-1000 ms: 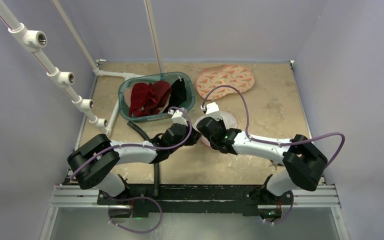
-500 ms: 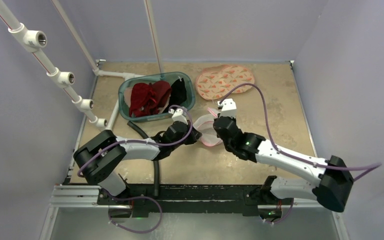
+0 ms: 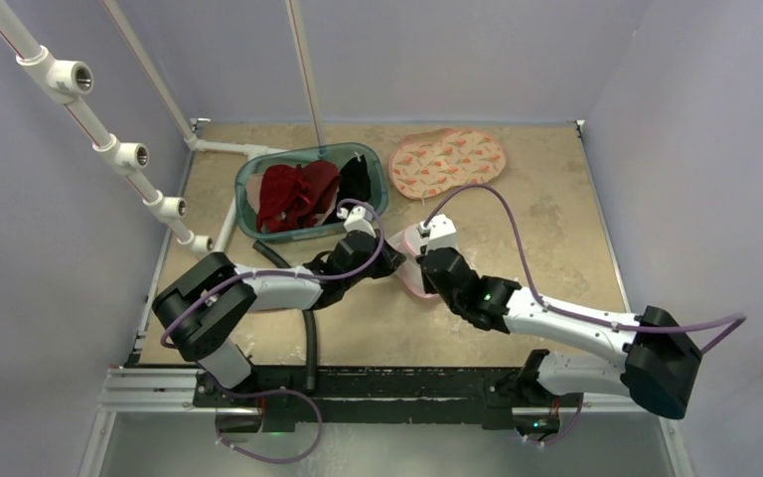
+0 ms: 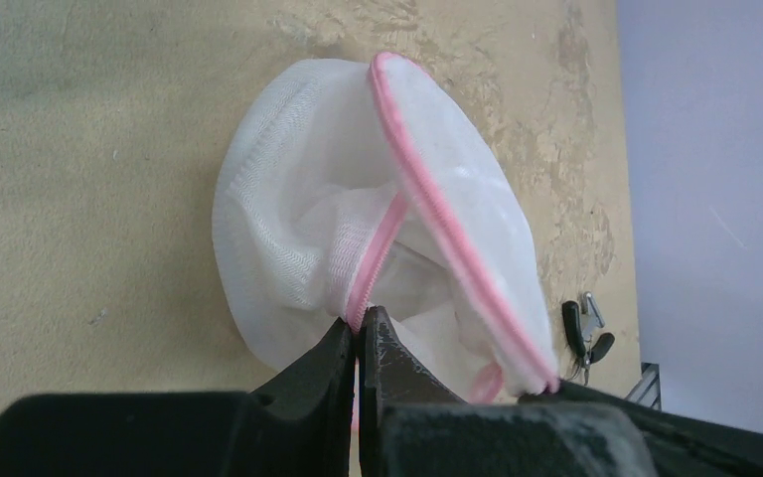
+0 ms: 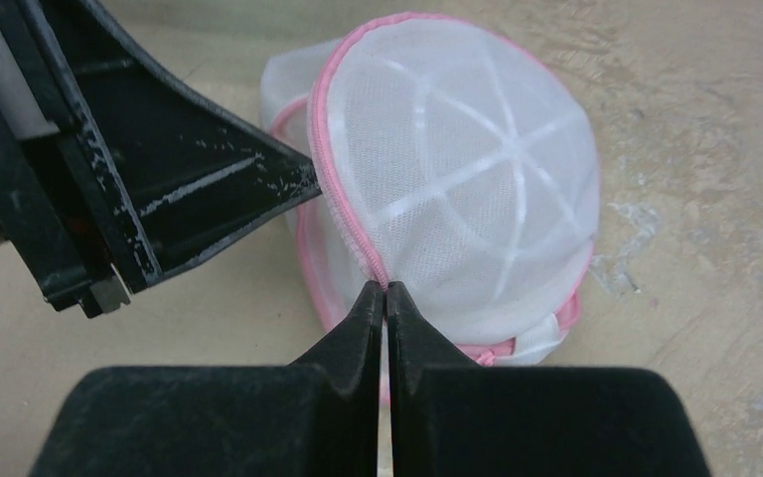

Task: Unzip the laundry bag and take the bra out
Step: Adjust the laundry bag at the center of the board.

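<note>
Laundry bag (image 3: 409, 268), white mesh with pink zipper (image 5: 343, 204), sits on the tabletop (image 3: 536, 229) between both arms, left jaws and right jaws each pinching its zipper edge; risk: thin trim slips out, or uneven pull drags the whole bag instead of opening it.

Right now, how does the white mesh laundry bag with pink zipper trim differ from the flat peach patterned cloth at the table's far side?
The white mesh laundry bag stands domed; the peach patterned cloth lies flat. The bag is pinched at its pink trim by the left gripper and the right gripper; the cloth is untouched. The bag sits mid-table; the cloth near the far edge. Both rest on the table.
</note>
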You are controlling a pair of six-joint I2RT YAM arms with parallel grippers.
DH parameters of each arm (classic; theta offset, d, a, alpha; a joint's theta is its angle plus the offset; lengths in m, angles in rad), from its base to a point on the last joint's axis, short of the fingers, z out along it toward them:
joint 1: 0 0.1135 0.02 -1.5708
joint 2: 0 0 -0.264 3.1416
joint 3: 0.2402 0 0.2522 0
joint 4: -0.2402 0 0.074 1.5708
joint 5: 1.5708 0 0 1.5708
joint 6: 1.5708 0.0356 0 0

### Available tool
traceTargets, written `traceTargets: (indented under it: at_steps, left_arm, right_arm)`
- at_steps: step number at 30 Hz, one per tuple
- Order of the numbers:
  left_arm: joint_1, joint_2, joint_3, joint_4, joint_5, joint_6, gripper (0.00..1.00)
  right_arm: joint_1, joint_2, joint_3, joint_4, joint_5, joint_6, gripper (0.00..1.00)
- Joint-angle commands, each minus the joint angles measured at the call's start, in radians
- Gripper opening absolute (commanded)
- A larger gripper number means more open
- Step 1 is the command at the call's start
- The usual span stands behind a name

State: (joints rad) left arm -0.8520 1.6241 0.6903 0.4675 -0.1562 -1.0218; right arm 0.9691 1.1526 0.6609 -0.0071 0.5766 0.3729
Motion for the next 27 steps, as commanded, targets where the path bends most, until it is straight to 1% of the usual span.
traceTargets:
  at_steps: [1,9,12,15,17,20,21,22,24,25,27]
  left_arm:
    - [0.011,0.006,0.031,-0.007,-0.005,0.000,0.00]
    - [0.013,-0.021,-0.005,-0.036,-0.041,0.001,0.00]
    - [0.012,-0.044,-0.016,-0.071,-0.068,0.014,0.01]
    - [0.012,-0.072,-0.015,-0.124,-0.096,0.037,0.12]
    - [0.011,-0.098,-0.015,-0.162,-0.120,0.054,0.24]
    - [0.012,-0.147,-0.009,-0.233,-0.163,0.077,0.38]
    - [0.013,-0.165,-0.007,-0.254,-0.174,0.087,0.41]
    - [0.012,-0.183,-0.005,-0.270,-0.182,0.097,0.44]
    - [0.013,-0.220,-0.002,-0.296,-0.196,0.118,0.46]
    - [0.012,-0.236,0.002,-0.306,-0.199,0.126,0.47]
    - [0.012,-0.268,0.012,-0.326,-0.205,0.143,0.47]
  right_arm:
    - [0.007,0.025,-0.012,0.060,-0.078,-0.015,0.00]
    - [0.008,0.119,0.014,0.063,-0.155,0.007,0.00]
    - [0.008,0.136,0.015,0.081,-0.214,0.016,0.00]
    - [0.007,0.154,0.017,0.083,-0.271,0.020,0.00]
    - [0.007,0.179,0.020,0.086,-0.284,0.014,0.00]
    - [0.007,0.205,0.037,0.082,-0.303,0.015,0.00]
    - [0.007,0.207,0.042,0.078,-0.307,0.018,0.00]
    - [0.006,0.204,0.049,0.074,-0.307,0.022,0.12]
    - [0.007,0.176,0.058,0.062,-0.308,0.027,0.43]
    - [0.006,0.157,0.063,0.053,-0.302,0.029,0.54]
    - [0.000,0.113,0.077,0.026,-0.293,0.034,0.65]
